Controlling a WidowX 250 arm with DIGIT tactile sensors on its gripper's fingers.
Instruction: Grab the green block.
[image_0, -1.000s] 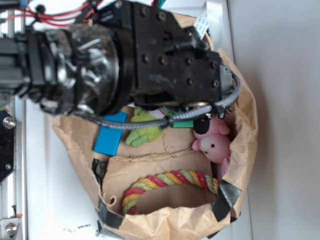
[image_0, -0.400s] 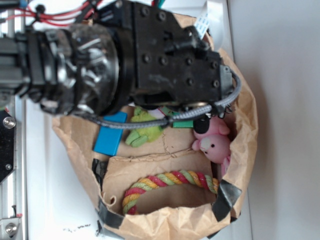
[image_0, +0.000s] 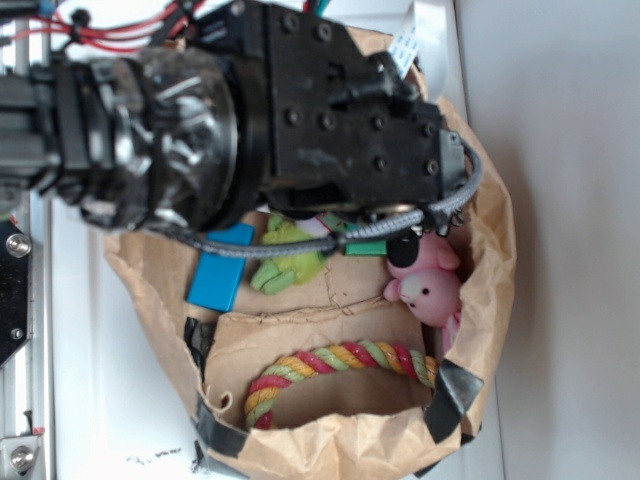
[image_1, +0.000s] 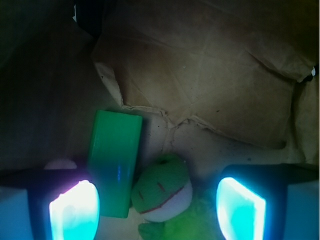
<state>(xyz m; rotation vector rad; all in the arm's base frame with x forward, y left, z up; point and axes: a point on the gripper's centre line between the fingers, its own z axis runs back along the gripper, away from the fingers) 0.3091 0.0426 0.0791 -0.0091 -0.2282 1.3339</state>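
While the arm hangs over the paper bag (image_0: 480, 300), wrist view shows the gripper (image_1: 157, 202) spread wide, nothing held. L finger pad (image_1: 75, 210) sits at 7 o'clock, just beside the green block (image_1: 114, 160), which lies flat on the bag floor. Plush frog (image_1: 162, 195) at 6 o'clock, betw. the pads; R pad at 5 o'clock.

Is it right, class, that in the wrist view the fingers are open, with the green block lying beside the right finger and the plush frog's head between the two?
Not quite. The wrist view shows the green block beside the left finger, not the right. The rest holds: the fingers are open, and the plush frog's head lies between them.
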